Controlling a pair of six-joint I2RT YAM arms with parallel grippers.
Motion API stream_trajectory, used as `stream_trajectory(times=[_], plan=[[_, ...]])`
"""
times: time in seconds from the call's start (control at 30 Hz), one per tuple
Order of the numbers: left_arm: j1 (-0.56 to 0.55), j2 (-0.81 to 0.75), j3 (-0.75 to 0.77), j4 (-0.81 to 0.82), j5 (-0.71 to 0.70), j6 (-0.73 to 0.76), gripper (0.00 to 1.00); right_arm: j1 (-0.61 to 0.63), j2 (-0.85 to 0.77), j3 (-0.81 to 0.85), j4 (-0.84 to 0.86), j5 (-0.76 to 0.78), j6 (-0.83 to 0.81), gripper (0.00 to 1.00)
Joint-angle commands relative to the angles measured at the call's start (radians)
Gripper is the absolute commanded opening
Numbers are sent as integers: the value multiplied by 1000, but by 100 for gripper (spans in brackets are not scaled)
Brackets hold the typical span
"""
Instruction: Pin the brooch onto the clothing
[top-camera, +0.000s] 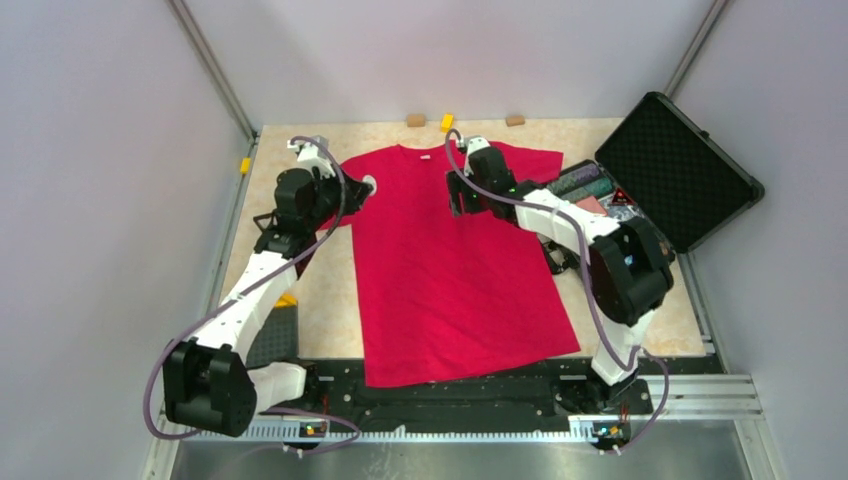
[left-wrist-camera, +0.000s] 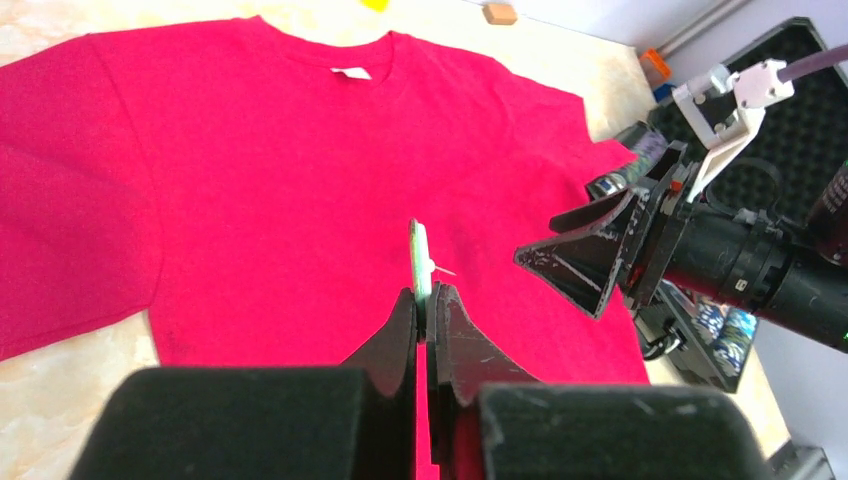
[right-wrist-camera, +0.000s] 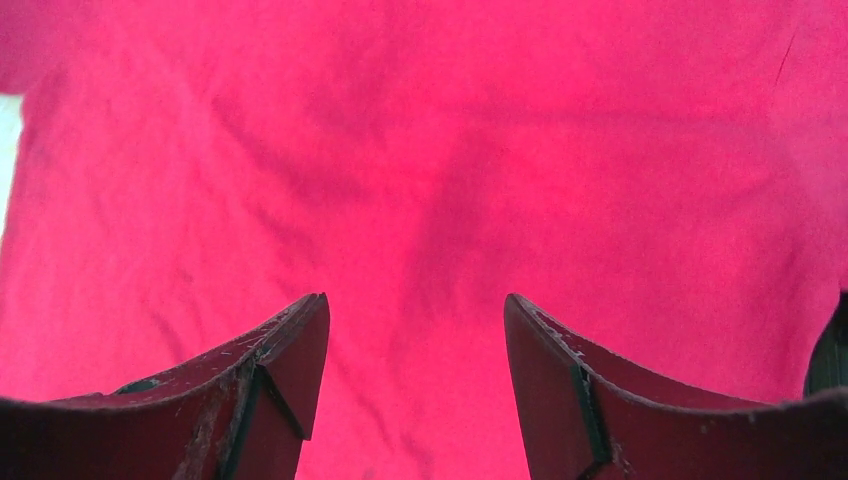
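Note:
The red T-shirt (top-camera: 450, 280) lies flat on the table, neck label (left-wrist-camera: 350, 72) at the far end. My left gripper (left-wrist-camera: 427, 292) is shut on the brooch (left-wrist-camera: 420, 255), a thin greenish disc seen edge-on with its pin pointing right, held above the shirt's chest. In the top view that gripper (top-camera: 357, 189) hovers at the shirt's left sleeve. My right gripper (right-wrist-camera: 415, 300) is open with only red fabric (right-wrist-camera: 420, 150) between its fingers. It hangs low over the upper chest (top-camera: 460, 195) and faces the brooch from the right (left-wrist-camera: 580, 265).
An open black case (top-camera: 680, 170) with colourful trinkets stands at the right, past the shirt's right sleeve. Small blocks (top-camera: 446, 122) lie along the back wall, and a yellow one (top-camera: 245, 165) sits at the left edge. A dark pad (top-camera: 275, 335) lies near the left arm.

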Motion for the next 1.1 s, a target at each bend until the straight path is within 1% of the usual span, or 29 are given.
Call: stream_trajectory(times=[0.0, 0.2, 0.33, 0.6, 0.73, 1.07], plan=[[1, 4, -48, 144, -81, 1, 0, -21, 109, 151, -48, 47, -50, 66], [1, -9, -102, 195, -53, -6, 0, -71, 269, 342, -147, 33, -54, 61], [1, -38, -133, 218, -41, -14, 0, -102, 322, 396, -167, 34, -65, 59], [1, -43, -140, 200, 6, -3, 0, -137, 415, 463, -207, 18, -76, 51], [1, -39, -143, 204, 29, -9, 0, -137, 415, 428, -209, 7, -69, 49], [1, -62, -164, 198, 34, -1, 0, -136, 347, 221, -153, -3, -24, 47]])
